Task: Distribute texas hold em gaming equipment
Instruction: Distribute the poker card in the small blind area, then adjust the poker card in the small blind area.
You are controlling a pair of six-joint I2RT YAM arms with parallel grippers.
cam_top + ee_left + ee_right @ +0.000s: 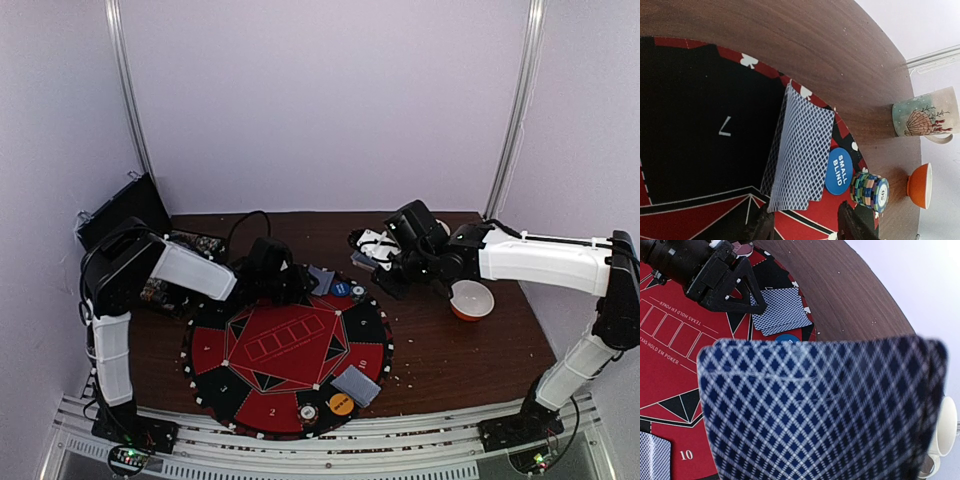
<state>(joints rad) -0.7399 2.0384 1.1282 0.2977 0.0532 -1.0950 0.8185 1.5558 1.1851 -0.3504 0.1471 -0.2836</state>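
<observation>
Deck gripped in right fingers, blocking view, left fingers apart over dealt cards, mug, bowl beyond

poker mat: red centre, black wedges, white numerals and lines
dealt cards: blue-and-white diamond lattice backs
held deck: navy-and-white diamond lattice
Small Blind button: blue, white lettering
chip stack: green, blue and white striped edges
mug: pale, speckled, shell motif with red sprigs
bowl: orange outside, white inside
table: dark brown woodgrain
</observation>
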